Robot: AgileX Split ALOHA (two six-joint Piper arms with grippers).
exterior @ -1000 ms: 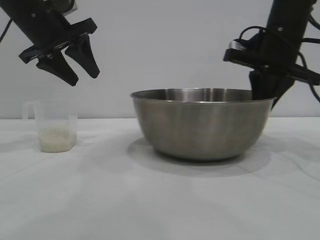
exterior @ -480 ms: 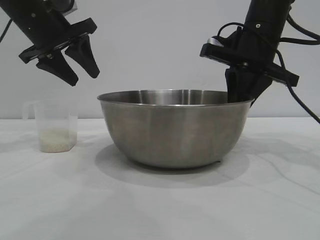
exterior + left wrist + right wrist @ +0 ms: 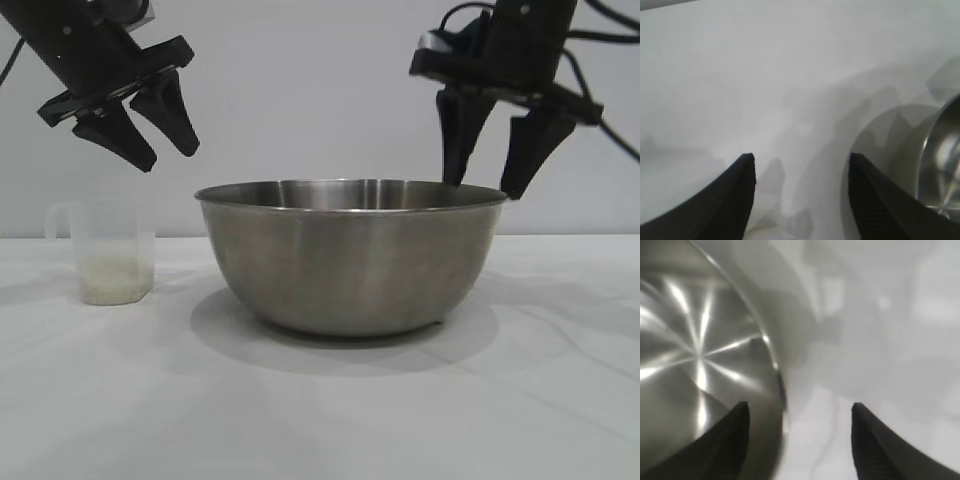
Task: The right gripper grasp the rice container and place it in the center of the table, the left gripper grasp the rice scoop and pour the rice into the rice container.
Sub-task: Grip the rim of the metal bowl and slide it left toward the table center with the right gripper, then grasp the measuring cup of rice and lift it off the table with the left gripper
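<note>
Rice container [image 3: 350, 260], the big brushed-steel bowl, stands upright on the white table [image 3: 320, 420] at about the middle of the exterior view, and everything else is placed from it. Well to its left stands the rice scoop [image 3: 110, 252], a clear plastic measuring cup with its handle turned away from the bowl; it is apart from the bowl, upright, with a pale layer of rice [image 3: 114, 279] in its bottom. Above the scoop and up to the left of the bowl hangs the left gripper [image 3: 168, 155], tilted down toward the bowl, its two black fingers spread with nothing between them; it touches neither the scoop nor the bowl. In the left wrist view its fingertips [image 3: 746, 162] frame bare tabletop, with the bowl's side [image 3: 940, 160] showing off to one edge. Over the bowl's right rim hangs the right gripper [image 3: 485, 190], pointing nearly straight down, its fingers apart and empty, tips just above the rim, one over the bowl's inside and one over the outside, with a sliver of background between tips and metal. The right wrist view shows the same: the fingers [image 3: 737, 415] straddle the rolled rim [image 3: 775, 365] without gripping it
</note>
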